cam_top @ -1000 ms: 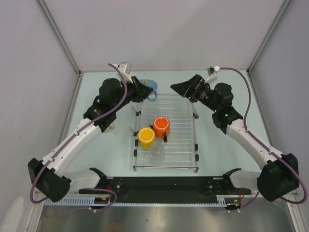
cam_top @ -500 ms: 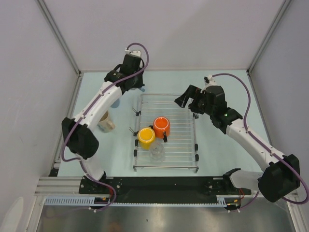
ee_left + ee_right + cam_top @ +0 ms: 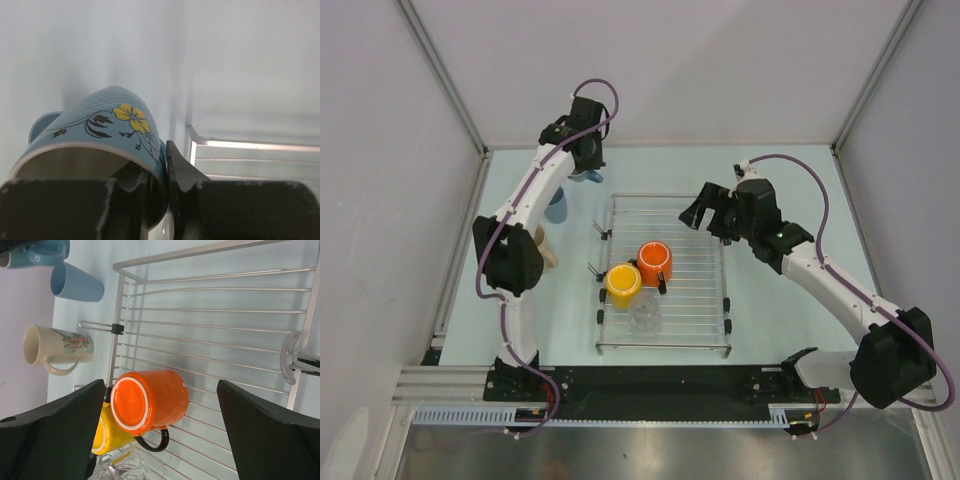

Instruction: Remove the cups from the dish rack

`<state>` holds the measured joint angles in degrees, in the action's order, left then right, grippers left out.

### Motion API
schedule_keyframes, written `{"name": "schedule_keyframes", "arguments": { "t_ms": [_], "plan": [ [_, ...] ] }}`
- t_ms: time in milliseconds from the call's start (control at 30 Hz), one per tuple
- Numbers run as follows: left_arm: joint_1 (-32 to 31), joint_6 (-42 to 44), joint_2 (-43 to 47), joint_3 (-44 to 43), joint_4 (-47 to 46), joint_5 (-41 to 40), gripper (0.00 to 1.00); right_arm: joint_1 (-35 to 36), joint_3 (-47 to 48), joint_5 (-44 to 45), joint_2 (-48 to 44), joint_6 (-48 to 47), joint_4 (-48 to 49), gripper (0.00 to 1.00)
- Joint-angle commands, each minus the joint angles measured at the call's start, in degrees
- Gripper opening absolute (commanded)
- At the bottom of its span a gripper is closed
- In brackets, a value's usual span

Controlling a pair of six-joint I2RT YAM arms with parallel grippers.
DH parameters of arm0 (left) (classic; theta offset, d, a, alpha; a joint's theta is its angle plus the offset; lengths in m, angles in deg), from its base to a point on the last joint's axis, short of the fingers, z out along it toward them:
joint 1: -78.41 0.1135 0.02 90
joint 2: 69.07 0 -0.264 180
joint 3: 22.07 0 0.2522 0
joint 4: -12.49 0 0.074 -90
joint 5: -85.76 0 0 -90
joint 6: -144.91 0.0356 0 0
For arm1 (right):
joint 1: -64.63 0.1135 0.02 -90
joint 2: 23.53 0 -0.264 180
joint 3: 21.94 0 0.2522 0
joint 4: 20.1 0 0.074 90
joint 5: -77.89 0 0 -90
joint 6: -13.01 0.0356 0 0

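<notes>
My left gripper (image 3: pixel 584 160) is shut on the rim of a light blue flowered cup (image 3: pixel 100 132), one finger inside and one outside, at the table's far left behind the dish rack (image 3: pixel 705 300). The cup is held clear of the table. My right gripper (image 3: pixel 706 206) is open over the rack's far end. In the right wrist view (image 3: pixel 161 385) the orange mug (image 3: pixel 150 400) lies between its fingers, lower down. On the rack stand the orange mug (image 3: pixel 654 262), yellow cup (image 3: pixel 623 284) and clear glass (image 3: pixel 644 316). A plain light blue cup (image 3: pixel 557 205) and the beige cup (image 3: pixel 546 256) stand left of the rack.
The yellow cup (image 3: pixel 104 436) touches the orange mug, with the glass (image 3: pixel 122 467) just on the near side of it. The left arm's elbow (image 3: pixel 506 262) partly covers the beige cup. Grey walls close the back and both sides. A black rail (image 3: pixel 660 385) runs along the near edge.
The left arm has swung back and left, carrying the flowered blue cup away from the rack's far corner. The right gripper has moved slightly nearer and lower over the rack.
</notes>
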<state>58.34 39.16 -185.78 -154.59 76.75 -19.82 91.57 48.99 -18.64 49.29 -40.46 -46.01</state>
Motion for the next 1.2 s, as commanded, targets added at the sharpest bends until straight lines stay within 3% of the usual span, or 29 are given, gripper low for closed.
{"name": "schedule_keyframes", "arguments": {
  "t_ms": [0, 433, 600, 1167],
  "plan": [
    [2.1, 1.2, -4.5, -7.0, 1.2, 3.0, 0.00, 0.4, 3.4, -0.2, 1.8, -1.1, -0.3, 1.00],
    [4.2, -3.5, -13.9, -16.7, 4.4, 7.3, 0.00, 0.4, 3.4, -0.9, 5.3, 0.1, 0.2, 1.00],
    [4.6, -6.6, -13.9, -17.0, 5.3, 5.6, 0.00, 0.5, 2.7, -0.5, 5.6, 0.5, 0.8, 1.00],
    [7.0, -20.3, -17.7, -17.2, 12.8, 11.3, 0.00, 1.8, 1.7, 0.4, 6.2, 1.4, 1.3, 1.00]
  ]
}}
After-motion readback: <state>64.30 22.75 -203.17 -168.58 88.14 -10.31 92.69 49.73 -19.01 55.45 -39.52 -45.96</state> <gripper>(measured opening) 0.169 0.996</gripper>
